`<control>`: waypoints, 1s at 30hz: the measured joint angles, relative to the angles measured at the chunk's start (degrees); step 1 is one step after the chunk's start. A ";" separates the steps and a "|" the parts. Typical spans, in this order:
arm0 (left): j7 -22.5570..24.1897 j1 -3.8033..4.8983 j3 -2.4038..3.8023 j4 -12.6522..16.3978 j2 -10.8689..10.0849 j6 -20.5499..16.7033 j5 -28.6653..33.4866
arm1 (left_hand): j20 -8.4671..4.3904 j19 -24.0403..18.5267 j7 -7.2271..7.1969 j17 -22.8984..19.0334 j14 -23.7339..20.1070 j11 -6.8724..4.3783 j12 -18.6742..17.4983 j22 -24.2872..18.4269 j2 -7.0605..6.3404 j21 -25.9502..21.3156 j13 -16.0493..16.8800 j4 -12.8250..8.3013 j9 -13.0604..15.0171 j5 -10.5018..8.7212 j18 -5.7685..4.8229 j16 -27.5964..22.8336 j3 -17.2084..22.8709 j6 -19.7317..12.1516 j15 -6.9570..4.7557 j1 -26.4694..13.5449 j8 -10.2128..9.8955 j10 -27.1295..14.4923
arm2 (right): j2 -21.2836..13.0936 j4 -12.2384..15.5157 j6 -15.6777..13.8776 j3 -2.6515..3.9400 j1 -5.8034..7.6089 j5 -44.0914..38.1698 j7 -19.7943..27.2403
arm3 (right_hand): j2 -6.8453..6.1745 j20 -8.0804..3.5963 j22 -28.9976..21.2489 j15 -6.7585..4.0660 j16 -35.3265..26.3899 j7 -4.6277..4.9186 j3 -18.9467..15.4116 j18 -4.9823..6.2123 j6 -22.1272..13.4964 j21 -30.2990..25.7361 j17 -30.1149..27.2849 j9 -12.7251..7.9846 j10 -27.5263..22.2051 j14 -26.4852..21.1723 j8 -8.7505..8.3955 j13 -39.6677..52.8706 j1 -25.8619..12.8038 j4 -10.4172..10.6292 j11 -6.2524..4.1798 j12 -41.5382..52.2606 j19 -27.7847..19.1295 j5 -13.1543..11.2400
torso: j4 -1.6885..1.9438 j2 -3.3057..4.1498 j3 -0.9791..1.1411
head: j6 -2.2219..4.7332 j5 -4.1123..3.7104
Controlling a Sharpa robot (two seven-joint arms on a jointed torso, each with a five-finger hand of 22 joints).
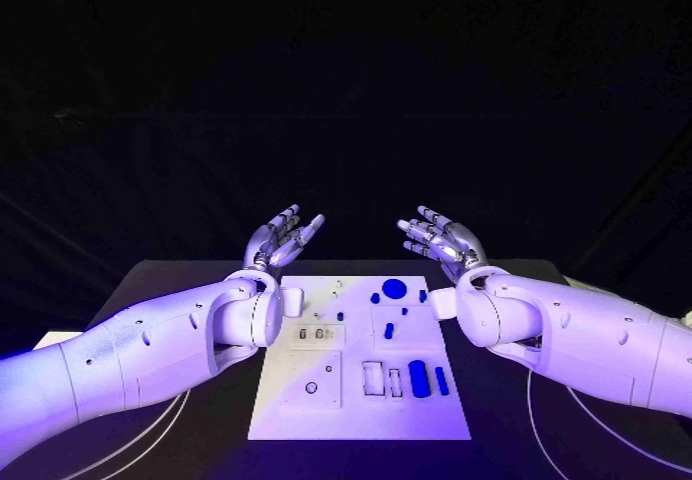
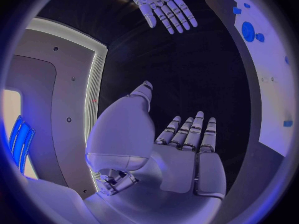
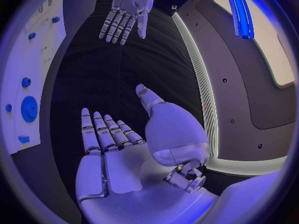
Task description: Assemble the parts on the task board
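Note:
The white task board (image 1: 289, 410) lies in the middle of the black table. Several blue parts lie on it: a round disc (image 1: 394, 289) near the far edge, a long peg (image 1: 418, 378) and a thinner one (image 1: 441, 380) at the right. My left hand (image 1: 283, 238) is raised beyond the board's far left corner, fingers spread, holding nothing. My right hand (image 1: 440, 240) is raised beyond the far right corner, likewise spread and holding nothing. The left wrist view shows my left hand (image 2: 187, 154), my right hand (image 2: 163, 6) and the board (image 2: 271, 79). The right wrist view shows my right hand (image 3: 118, 149), my left hand (image 3: 127, 10) and the board (image 3: 31, 64).
Small slots and white fittings (image 1: 374, 377) sit on the board's near half. Black table (image 1: 505, 420) surrounds the board on both sides. Thin cables (image 1: 159, 425) run along the table by the left arm.

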 measured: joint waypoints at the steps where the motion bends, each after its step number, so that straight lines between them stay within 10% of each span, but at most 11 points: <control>1: -0.01 0.01 -0.01 -0.07 0.02 0.39 -0.14 | 0.18 0.18 -0.02 0.06 0.43 0.27 0.00 0.05 0.11 0.20 0.00 0.00 0.07 0.00 0.01 0.19 0.00 0.38 0.05 0.44 0.16 0.27 | 0.23 -0.56 1.41 -0.09 0.24 -0.66 -0.44 | 0.16 0.05 0.07 0.07 0.00 0.02 0.17 0.35 0.59 0.03 0.08 0.07 0.87 0.92 0.23 0.07 0.58 -0.17 0.08 0.12 0.79 0.00 | 0.00 -0.01 -0.01 | -0.01 0.00; 12: -0.08 0.00 -0.03 0.20 -0.43 2.61 -0.95 | 0.59 11.03 0.59 1.36 13.51 1.99 1.32 1.64 2.43 3.61 0.89 -0.78 0.83 0.00 1.84 2.61 -0.16 9.08 0.69 3.29 1.51 11.63 | 1.65 -4.21 13.04 -0.62 1.62 -6.97 -4.24 | 1.36 0.29 1.35 -1.63 2.44 1.15 1.83 3.05 16.52 3.20 1.18 1.32 22.19 22.37 2.19 1.23 6.00 -3.74 -0.88 2.73 16.08 0.46 | -0.01 0.02 -0.05 | -0.03 -0.04; 20: 0.58 -0.06 -0.06 4.12 -4.81 5.24 -1.20 | -0.23 28.69 2.52 2.93 28.37 0.42 4.45 4.08 4.00 9.86 1.87 -2.78 2.05 0.00 4.47 6.58 -0.58 26.07 -2.07 4.85 4.77 30.38 | -1.23 -5.42 11.04 -0.49 2.23 -17.49 -3.53 | 1.07 -0.72 1.45 -3.76 2.77 3.08 4.46 4.80 30.65 5.11 1.39 1.90 33.77 33.73 2.85 1.40 6.71 -5.70 -2.64 3.05 24.23 0.45 | -0.16 2.09 -0.21 | 0.56 -1.27; 30: 0.82 0.09 0.39 10.14 -8.79 6.46 -1.61 | -1.93 39.21 4.59 4.85 38.48 -1.42 4.78 4.77 4.83 12.95 2.03 -4.42 2.11 0.00 5.38 8.08 -0.67 35.29 -4.56 5.68 5.48 40.45 | -2.36 -4.63 9.53 0.02 3.55 -30.33 -3.75 | 0.21 -2.28 1.44 -5.55 2.77 4.99 7.91 4.81 39.09 6.18 1.56 2.19 40.40 40.91 2.85 1.51 6.76 -6.61 -3.94 2.71 29.47 0.45 | 0.57 4.28 -0.54 | 1.29 -2.06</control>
